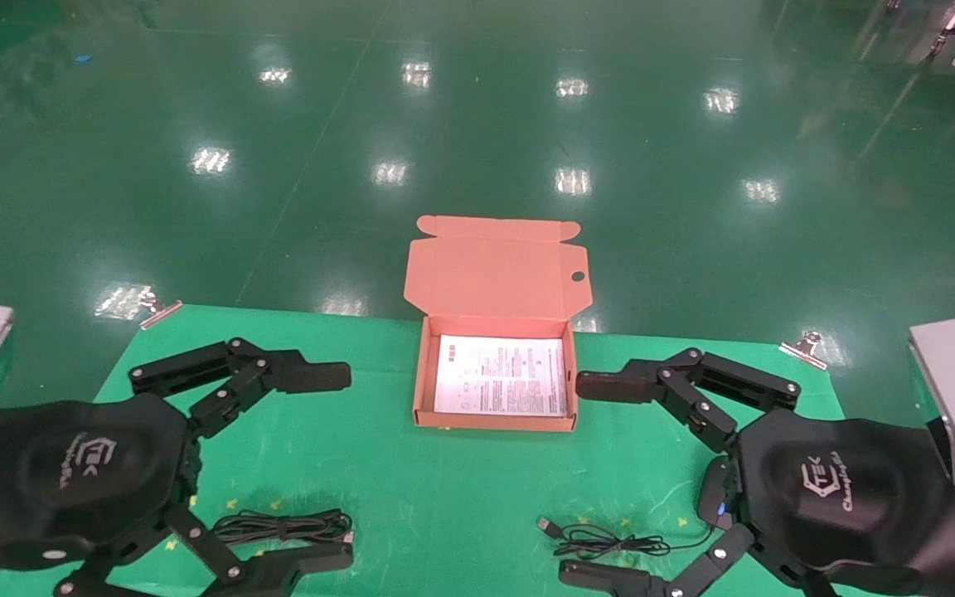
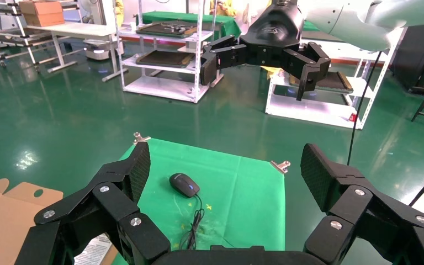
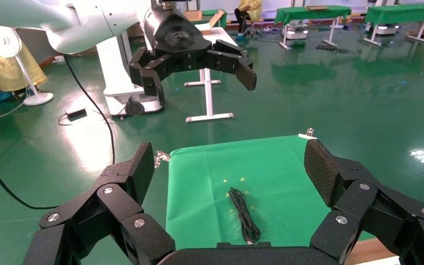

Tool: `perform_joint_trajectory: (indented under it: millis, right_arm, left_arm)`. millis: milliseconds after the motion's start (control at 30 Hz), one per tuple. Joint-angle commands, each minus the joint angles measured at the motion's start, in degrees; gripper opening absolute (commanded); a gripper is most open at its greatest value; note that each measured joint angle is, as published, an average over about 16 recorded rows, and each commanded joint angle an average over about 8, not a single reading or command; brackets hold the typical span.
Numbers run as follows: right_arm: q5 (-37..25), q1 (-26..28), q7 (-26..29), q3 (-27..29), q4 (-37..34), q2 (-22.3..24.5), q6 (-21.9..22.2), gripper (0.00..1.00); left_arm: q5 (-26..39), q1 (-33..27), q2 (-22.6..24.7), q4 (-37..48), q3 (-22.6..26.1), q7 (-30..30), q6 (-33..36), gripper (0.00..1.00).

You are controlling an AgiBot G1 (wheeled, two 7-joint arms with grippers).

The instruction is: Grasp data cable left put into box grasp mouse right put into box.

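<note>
The open orange-brown box (image 1: 421, 375) sits at the table's far middle, lid flap up, with a white printed sheet (image 1: 501, 375) inside. The bundled black data cable (image 1: 283, 526) lies near the front left, just inside my left gripper's lower finger; it also shows in the right wrist view (image 3: 244, 215). The black mouse (image 1: 711, 494) lies at the front right, partly hidden under my right gripper; it shows fully in the left wrist view (image 2: 184, 184). Its thin cord (image 1: 602, 543) trails left. My left gripper (image 1: 336, 468) and right gripper (image 1: 581, 479) hover open and empty on either side of the box.
A green cloth (image 1: 444, 497) covers the table, held by metal clips at the far corners (image 1: 158, 311) (image 1: 805, 347). A shiny green floor lies beyond the far edge. Shelving racks (image 2: 160, 49) stand farther off in the left wrist view.
</note>
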Motion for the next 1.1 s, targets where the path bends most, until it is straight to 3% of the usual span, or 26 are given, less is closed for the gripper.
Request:
perform_joint_trajectory:
  millis: [33, 700, 867, 1100]
  right_arm:
    - [0.0, 0.0, 0.0, 0.0, 0.0, 0.0, 0.0, 1.00]
    - [-1.5, 0.3, 0.0, -0.4, 0.1, 0.5, 0.0, 1.00]
    - [-7.7, 3.4, -0.3, -2.3, 0.7, 1.3, -0.4, 1.00]
    - [-22.1, 13.2, -3.0, -7.7, 2.5, -0.2, -2.7, 1.00]
  left_arm:
    - [0.0, 0.0, 0.0, 0.0, 0.0, 0.0, 0.0, 1.00]
    - [1.7, -1.1, 0.0, -0.3, 0.8, -0.1, 0.4, 1.00]
    - [8.0, -5.9, 0.4, -1.1, 3.6, -1.2, 1.9, 1.00]
    - [21.4, -16.2, 2.9, -1.5, 10.5, -3.8, 3.7, 1.00]
